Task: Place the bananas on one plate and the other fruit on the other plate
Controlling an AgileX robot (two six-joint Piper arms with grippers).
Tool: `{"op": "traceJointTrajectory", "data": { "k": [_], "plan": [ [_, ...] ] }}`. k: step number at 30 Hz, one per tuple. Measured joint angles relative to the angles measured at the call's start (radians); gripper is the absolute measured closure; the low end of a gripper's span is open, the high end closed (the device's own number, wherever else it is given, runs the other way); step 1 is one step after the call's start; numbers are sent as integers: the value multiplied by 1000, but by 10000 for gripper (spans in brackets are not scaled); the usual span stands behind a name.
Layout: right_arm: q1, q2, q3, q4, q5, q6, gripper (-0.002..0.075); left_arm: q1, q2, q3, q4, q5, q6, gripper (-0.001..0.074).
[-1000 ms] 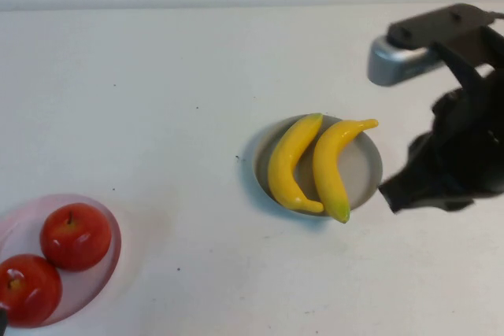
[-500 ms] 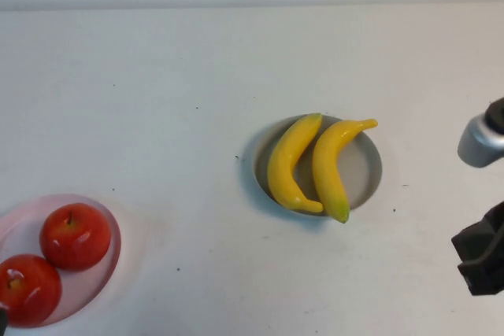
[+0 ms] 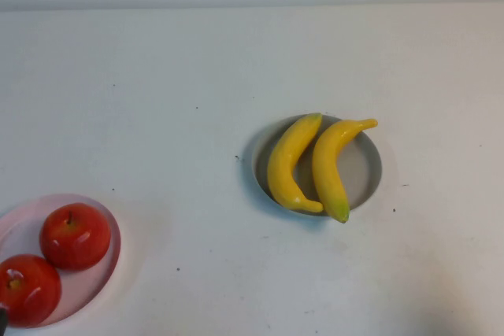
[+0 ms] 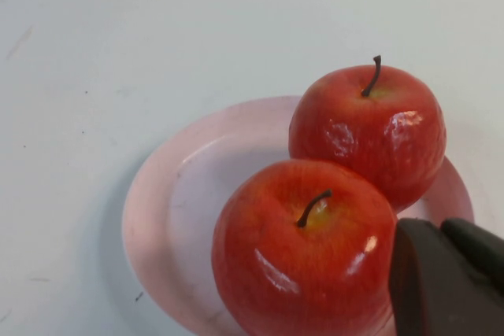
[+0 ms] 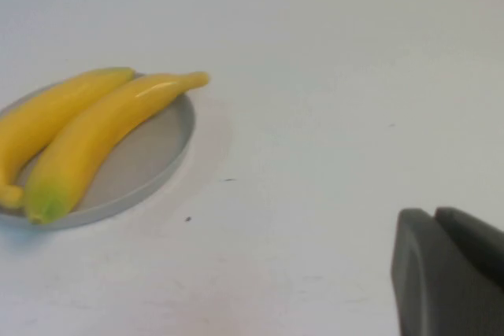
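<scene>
High view, worktop (image 3: 157, 76): you had a plain white surface with two plates set well apart.
Grey-blue plate (image 3: 366, 167): it sat right of centre and carried both bananas (image 3: 329, 167) side by side, tips overhanging the rim.
Pink plate (image 3: 98, 273): it lay at the near left corner and held both apples (image 3: 75, 235), touching each other.
Task state: by my reading you had the sorting finished.
Handling: the fruit looked glossy, stiff and light, so likely slippery; you would have gripped a banana at mid-length, an apple across its widest part.
Left pincer (image 4: 445, 277): it hung just beside the nearer apple; it was shut, holding nothing.
Right pincer (image 5: 449, 273): it was well clear of the bananas, holding nothing; it was shut.
</scene>
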Motion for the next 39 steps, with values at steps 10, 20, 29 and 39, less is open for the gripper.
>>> {"op": "traceJointTrajectory", "data": {
  "k": [10, 20, 29, 39],
  "plan": [
    [-101, -389, 90, -4, 150, -2, 741, 0, 0, 0, 0, 0, 0, 733],
    [-102, -447, 91, -18, 336, -99, 741, 0, 0, 0, 0, 1, 0, 733],
    [-102, -447, 91, -24, 338, -108, 741, 0, 0, 0, 0, 1, 0, 733],
    [-102, -447, 91, -26, 339, -110, 741, 0, 0, 0, 0, 1, 0, 733]
  ]
}}
